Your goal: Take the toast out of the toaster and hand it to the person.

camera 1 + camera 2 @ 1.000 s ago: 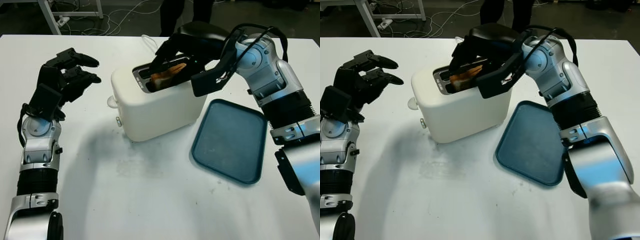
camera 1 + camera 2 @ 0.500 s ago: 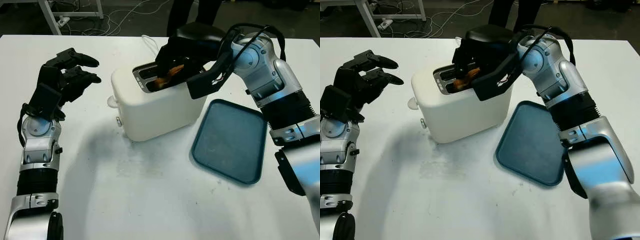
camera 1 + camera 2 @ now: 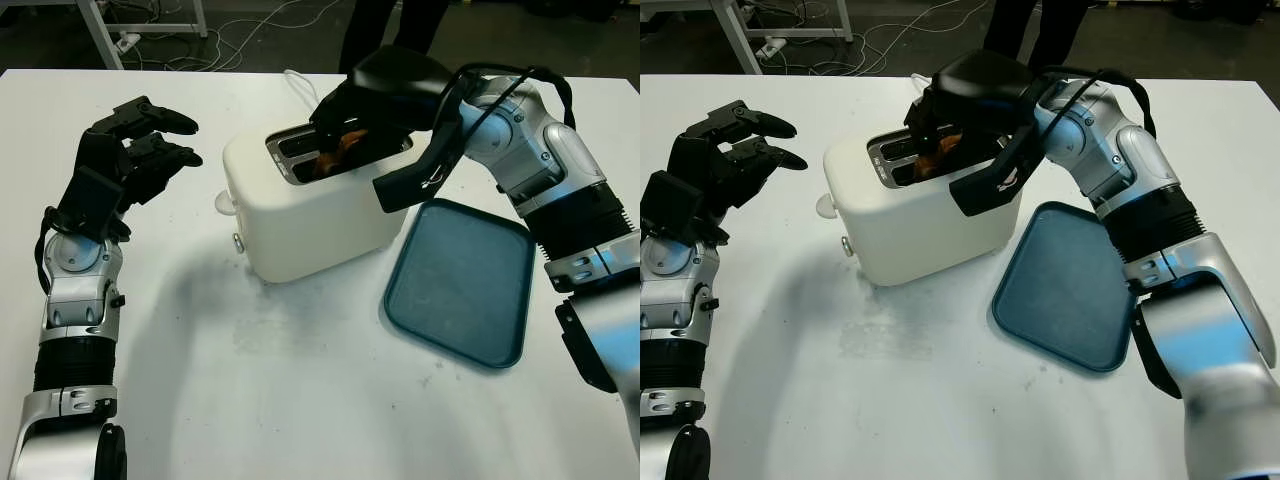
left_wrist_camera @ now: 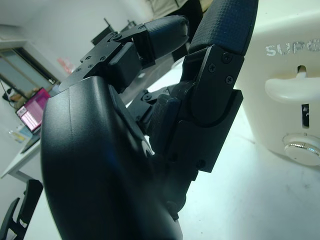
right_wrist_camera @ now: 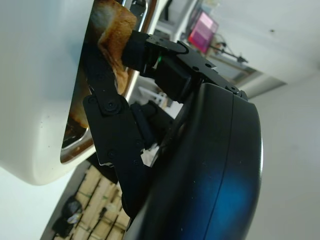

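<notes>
A white toaster (image 3: 315, 215) stands mid-table with two slots on top. A browned slice of toast (image 3: 335, 150) sticks up out of the nearer slot. My right hand (image 3: 345, 125) reaches over the toaster from the right and its fingers are shut on the toast (image 5: 112, 37). In the right wrist view one fingertip (image 5: 137, 47) presses on the slice's edge above the slot. My left hand (image 3: 140, 150) hovers open to the left of the toaster (image 4: 290, 95), apart from it.
A dark teal tray (image 3: 462, 282) lies flat on the white table (image 3: 300, 400) to the right of the toaster, under my right forearm. A person's dark legs (image 3: 385, 25) stand behind the table's far edge. Cables trail on the floor behind.
My right hand has closed tighter on the toast and rolled over it; the slice has turned more upright and edge-on in the slot. The left hand has not moved.
</notes>
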